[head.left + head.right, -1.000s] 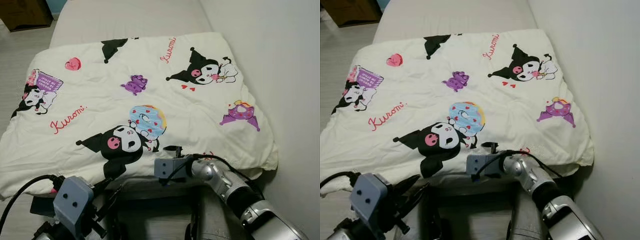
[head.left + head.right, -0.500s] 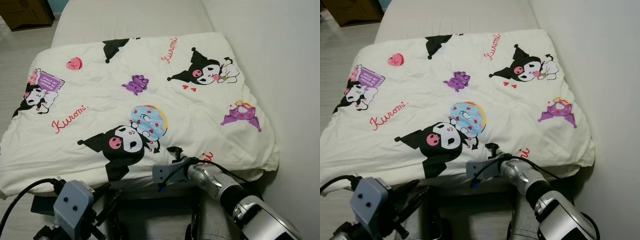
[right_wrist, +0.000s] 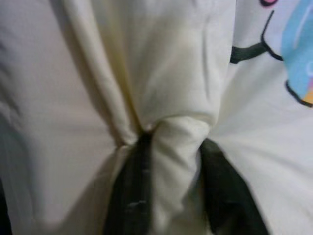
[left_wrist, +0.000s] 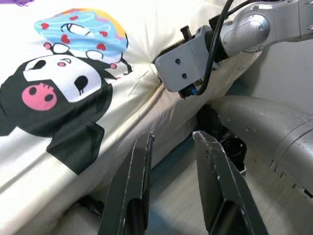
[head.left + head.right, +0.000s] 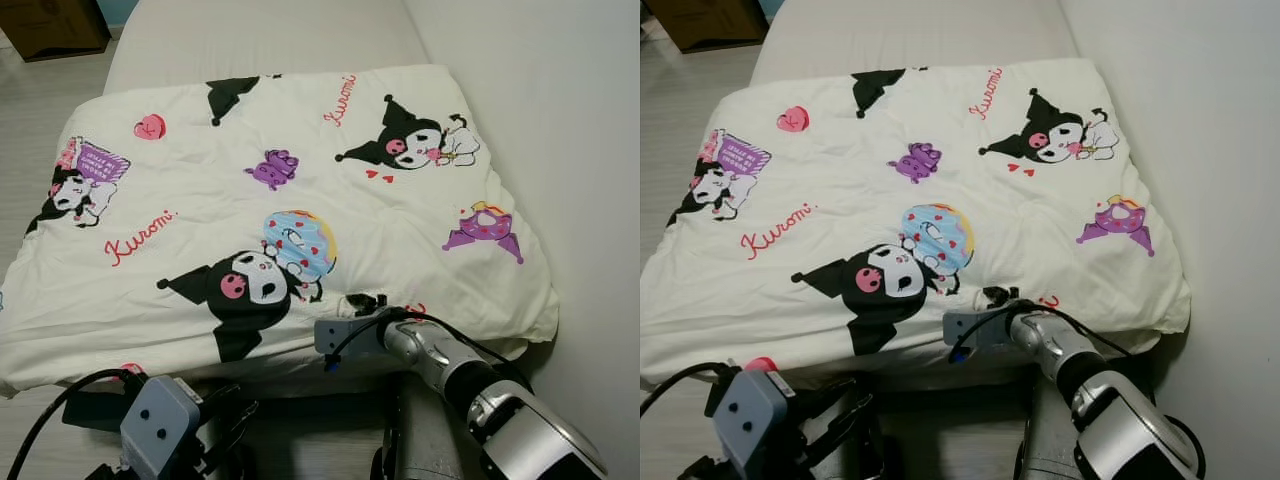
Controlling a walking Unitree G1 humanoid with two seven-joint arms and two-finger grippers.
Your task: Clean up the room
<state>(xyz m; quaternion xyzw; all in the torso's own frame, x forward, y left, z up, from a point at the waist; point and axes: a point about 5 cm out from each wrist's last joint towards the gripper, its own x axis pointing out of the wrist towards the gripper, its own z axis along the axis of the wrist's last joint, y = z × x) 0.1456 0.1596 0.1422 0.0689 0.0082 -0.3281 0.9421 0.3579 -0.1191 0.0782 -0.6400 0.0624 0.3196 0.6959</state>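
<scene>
We see the right pincer (image 3: 168, 188) pinching the quilt (image 5: 300, 190) at its near edge; the quilt stretches away ahead, while the left pincer (image 4: 171, 156) hangs open below.

You have one quilt (image 5: 300, 180) on one bed (image 5: 250, 40), one brown box (image 5: 55, 25) at upper left, and two grippers: left (image 4: 171, 147), right (image 3: 168, 147).
</scene>
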